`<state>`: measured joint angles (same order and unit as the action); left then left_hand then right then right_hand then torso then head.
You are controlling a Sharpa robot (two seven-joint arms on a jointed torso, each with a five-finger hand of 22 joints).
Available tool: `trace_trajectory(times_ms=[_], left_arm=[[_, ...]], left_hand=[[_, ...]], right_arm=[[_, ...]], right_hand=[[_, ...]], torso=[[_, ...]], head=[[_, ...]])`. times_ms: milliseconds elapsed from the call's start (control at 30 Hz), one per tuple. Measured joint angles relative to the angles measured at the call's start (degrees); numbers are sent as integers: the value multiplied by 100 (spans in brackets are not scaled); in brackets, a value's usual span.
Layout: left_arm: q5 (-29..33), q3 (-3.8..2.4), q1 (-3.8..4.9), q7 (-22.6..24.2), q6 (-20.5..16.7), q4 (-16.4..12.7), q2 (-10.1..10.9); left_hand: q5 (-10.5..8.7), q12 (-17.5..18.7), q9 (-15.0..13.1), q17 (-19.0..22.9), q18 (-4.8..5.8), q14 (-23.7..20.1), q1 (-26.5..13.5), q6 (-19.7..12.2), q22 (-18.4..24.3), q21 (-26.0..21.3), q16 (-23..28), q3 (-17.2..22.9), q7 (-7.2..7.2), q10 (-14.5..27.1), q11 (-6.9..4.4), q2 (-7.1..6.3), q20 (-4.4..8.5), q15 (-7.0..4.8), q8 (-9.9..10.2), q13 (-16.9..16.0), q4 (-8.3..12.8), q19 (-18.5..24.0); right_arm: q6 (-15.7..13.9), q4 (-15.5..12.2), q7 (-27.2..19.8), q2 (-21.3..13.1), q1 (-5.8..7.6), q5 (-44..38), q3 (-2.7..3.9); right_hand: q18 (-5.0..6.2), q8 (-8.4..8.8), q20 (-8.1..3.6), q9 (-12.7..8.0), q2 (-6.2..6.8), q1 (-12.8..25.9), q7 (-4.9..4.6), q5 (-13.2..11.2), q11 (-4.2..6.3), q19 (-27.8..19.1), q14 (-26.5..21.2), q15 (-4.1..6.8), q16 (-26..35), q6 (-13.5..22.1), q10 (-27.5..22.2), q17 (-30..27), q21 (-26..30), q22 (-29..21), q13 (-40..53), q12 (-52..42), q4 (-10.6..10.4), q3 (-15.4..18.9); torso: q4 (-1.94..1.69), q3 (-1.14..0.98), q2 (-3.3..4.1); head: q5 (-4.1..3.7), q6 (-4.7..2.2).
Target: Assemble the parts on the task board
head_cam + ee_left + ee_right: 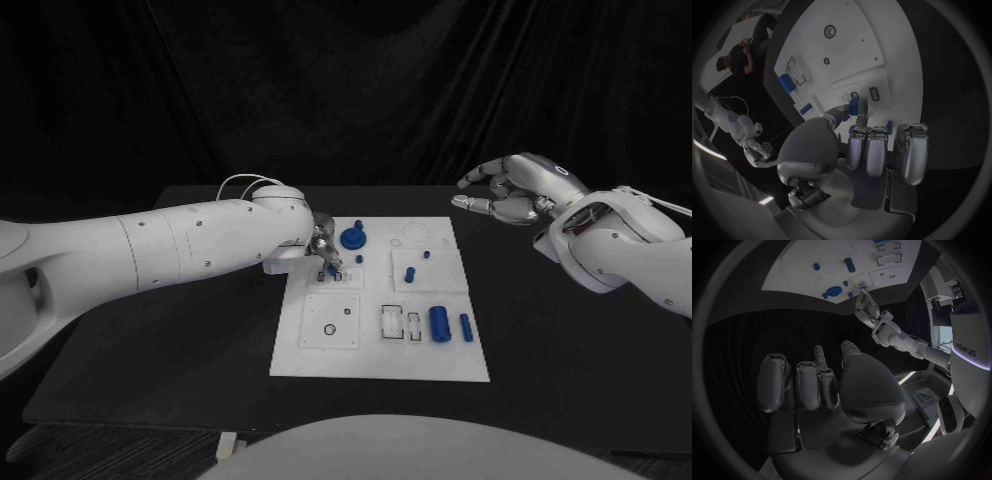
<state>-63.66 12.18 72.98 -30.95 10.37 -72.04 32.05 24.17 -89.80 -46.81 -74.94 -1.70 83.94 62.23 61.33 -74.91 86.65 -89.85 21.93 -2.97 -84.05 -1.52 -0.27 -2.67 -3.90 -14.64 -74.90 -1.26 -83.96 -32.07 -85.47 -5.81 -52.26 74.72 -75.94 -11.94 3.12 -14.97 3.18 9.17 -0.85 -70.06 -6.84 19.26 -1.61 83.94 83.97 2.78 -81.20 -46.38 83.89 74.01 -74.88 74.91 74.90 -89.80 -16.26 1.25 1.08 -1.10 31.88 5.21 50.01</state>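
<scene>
Blue peg (855, 106) is being pinched upright by the left robot hand (320, 250), hanging just above a small slot (873, 93) at the white board's (433, 360) far-left part. Right robot hand (508, 190) is hovering beyond the board's far-right corner, fingers loosely curled, holding nothing.

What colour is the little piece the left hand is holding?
Blue. The piece shows best in the left wrist view, pinched by the left hand.

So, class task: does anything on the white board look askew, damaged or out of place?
Nothing stands out. The task board lies flat, blue parts rest on it, and the left robot hand pinches a small blue piece over it. The right robot hand hovers, holding nothing.
</scene>
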Motion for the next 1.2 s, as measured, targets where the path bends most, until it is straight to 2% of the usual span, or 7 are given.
trace_trajectory(times_ms=[600,1000,1200], left_arm=[[0,3,-54,-46,-298,1,-17],[0,3,-90,-55,-348,4,-33],[0,3,-141,-56,-362,3,-33]], left_hand=[[-4,0,-35,1,0,0,-143,41,0,0,0,143,0,0,1,-22,0,1,1,-4,32,0],[-21,0,-37,2,0,21,-189,43,1,0,0,223,-2,0,1,-21,-1,-20,1,-3,79,0],[-22,0,-40,2,0,21,-189,52,1,0,0,232,-11,0,2,-21,9,-20,1,-3,71,-9]], right_arm=[[42,-2,53,5,-7,0,0],[63,-1,76,6,-18,0,0],[76,10,87,8,-38,0,0]], right_hand=[[0,0,20,-13,-44,-45,0,25,-21,20,2,-29,23,0,21,-12,34,-1,4,0,0,0],[0,0,42,-26,-44,-45,0,72,-34,-1,2,-29,23,0,8,-27,34,-1,3,0,0,0],[0,0,41,-31,-60,-61,0,106,-42,-1,2,-29,23,0,0,-33,34,-1,3,0,0,0]], torso=[[0,9,14],[4,11,11],[4,12,10]], head=[[31,-1],[52,-1],[65,-1]])
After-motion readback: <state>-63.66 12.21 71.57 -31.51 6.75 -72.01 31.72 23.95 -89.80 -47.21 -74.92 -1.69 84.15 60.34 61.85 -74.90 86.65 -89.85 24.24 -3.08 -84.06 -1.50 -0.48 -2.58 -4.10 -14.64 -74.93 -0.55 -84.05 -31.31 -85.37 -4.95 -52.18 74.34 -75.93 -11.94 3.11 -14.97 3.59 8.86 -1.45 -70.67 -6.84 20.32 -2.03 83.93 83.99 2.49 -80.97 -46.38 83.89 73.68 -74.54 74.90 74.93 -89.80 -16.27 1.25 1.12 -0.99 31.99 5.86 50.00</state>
